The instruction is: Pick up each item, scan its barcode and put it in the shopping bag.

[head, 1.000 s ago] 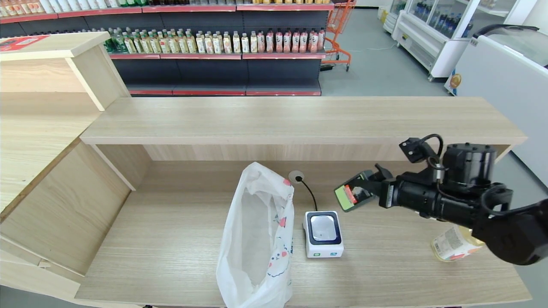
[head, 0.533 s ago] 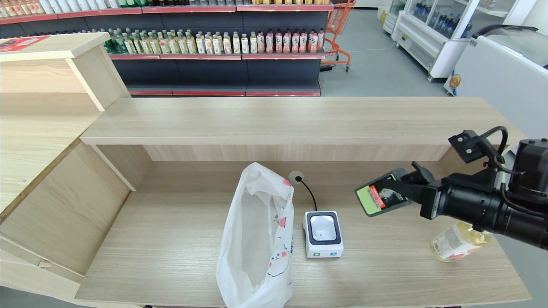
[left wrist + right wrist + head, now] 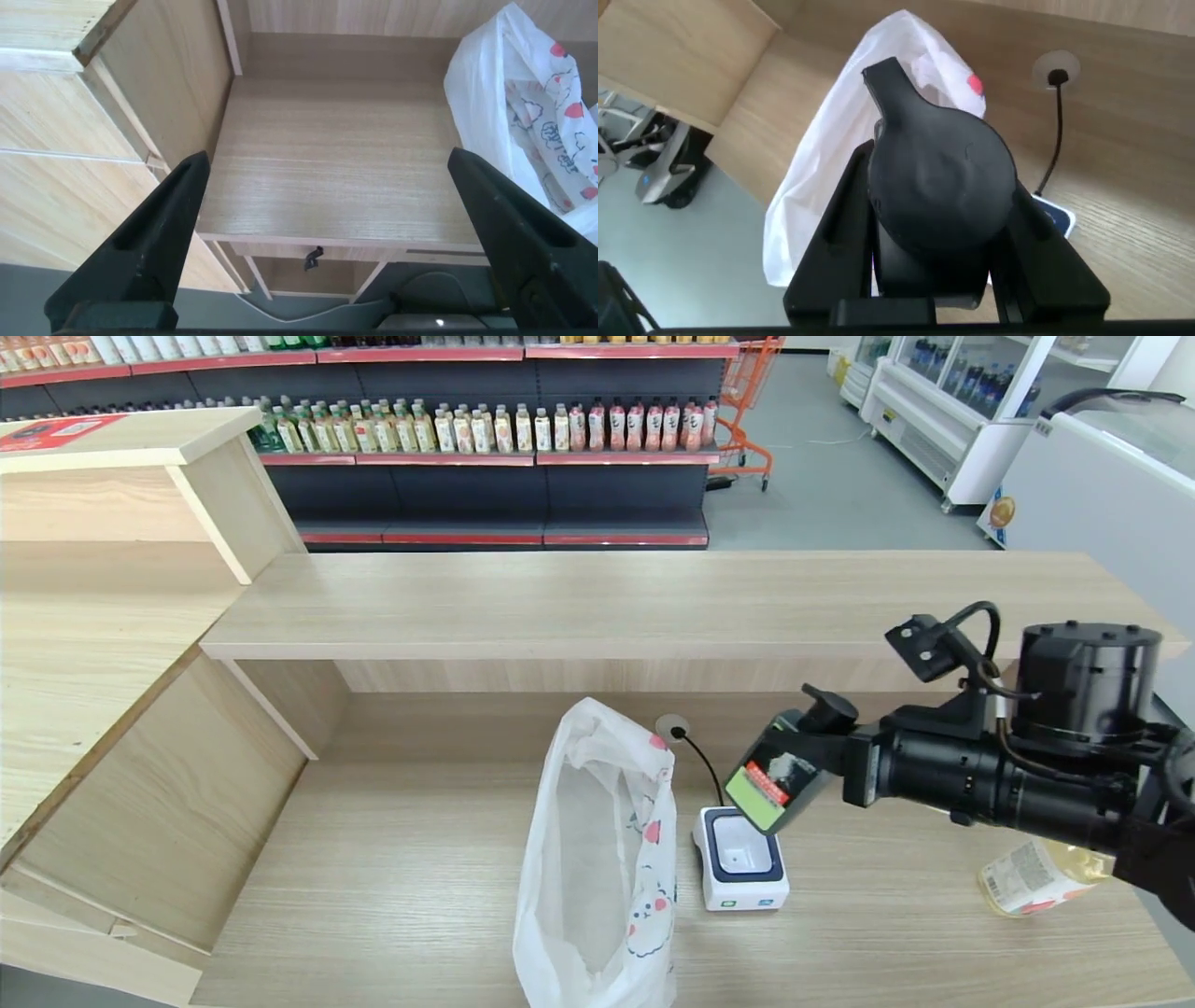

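Observation:
My right gripper [image 3: 814, 758] is shut on a dark spouted pouch [image 3: 773, 777] with a green and red label, held tilted just above the white barcode scanner [image 3: 742, 861]. In the right wrist view the pouch [image 3: 938, 182] sits between the fingers, with the scanner [image 3: 1057, 217] partly hidden behind it. The white shopping bag [image 3: 597, 859] stands open to the left of the scanner, and it also appears as the bag [image 3: 878, 112] beyond the pouch. A yellowish bottle [image 3: 1036, 879] lies on the counter under my right arm. My left gripper [image 3: 327, 247] hangs open over the counter's near left edge, beside the bag [image 3: 533, 103].
The scanner's black cable [image 3: 702, 758] runs back to a round hole [image 3: 671, 726] in the counter. A raised shelf [image 3: 653, 602] crosses the back, and a wooden side wall [image 3: 159, 784] closes the left. Bare counter [image 3: 392, 896] lies left of the bag.
The head camera has shifted, moving the whole picture right. My right gripper first drew the pouch away to the right, then brought it back left, over the scanner.

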